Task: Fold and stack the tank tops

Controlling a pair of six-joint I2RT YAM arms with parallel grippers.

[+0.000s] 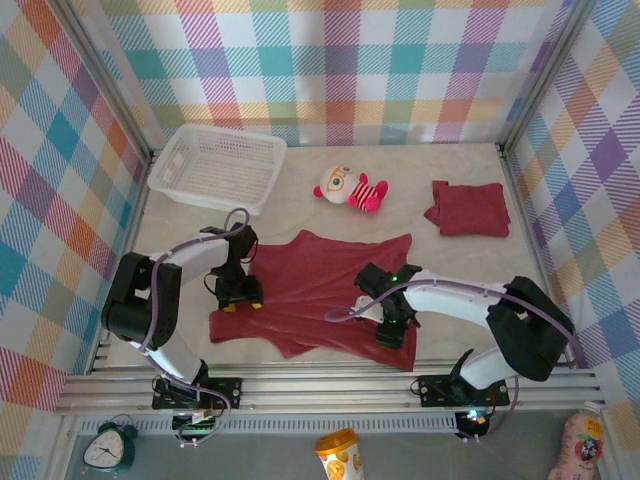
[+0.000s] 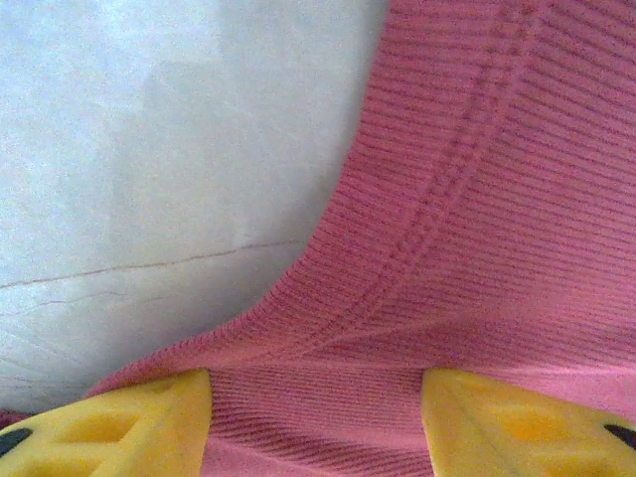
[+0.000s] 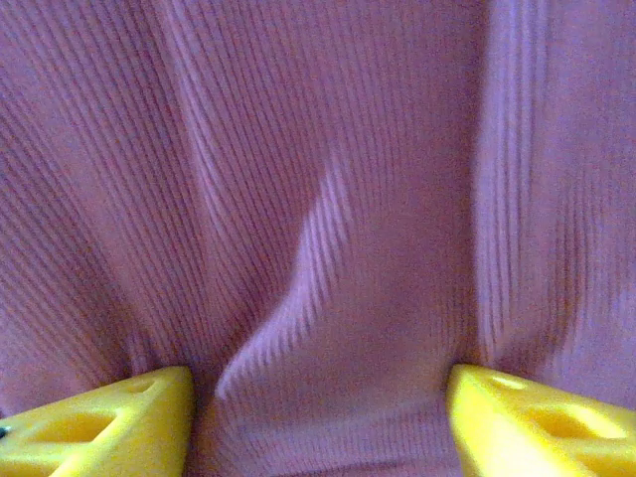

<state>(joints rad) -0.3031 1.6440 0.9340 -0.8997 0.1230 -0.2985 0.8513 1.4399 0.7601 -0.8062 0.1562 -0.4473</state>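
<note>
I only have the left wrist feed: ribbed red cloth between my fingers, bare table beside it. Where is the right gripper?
Observer: The right gripper is down on the same spread tank top, near its right edge, jaws apart.
Operator: And the other top?
Observer: A folded tank top lies at the far right of the table.
Operator: Anything near it?
Observer: A striped doll lies to its left, not touching it.

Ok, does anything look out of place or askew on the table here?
A striped plush doll lies between the white basket and the folded tank top, unrelated to the folding. The spread tank top lies crooked and wrinkled.
</note>
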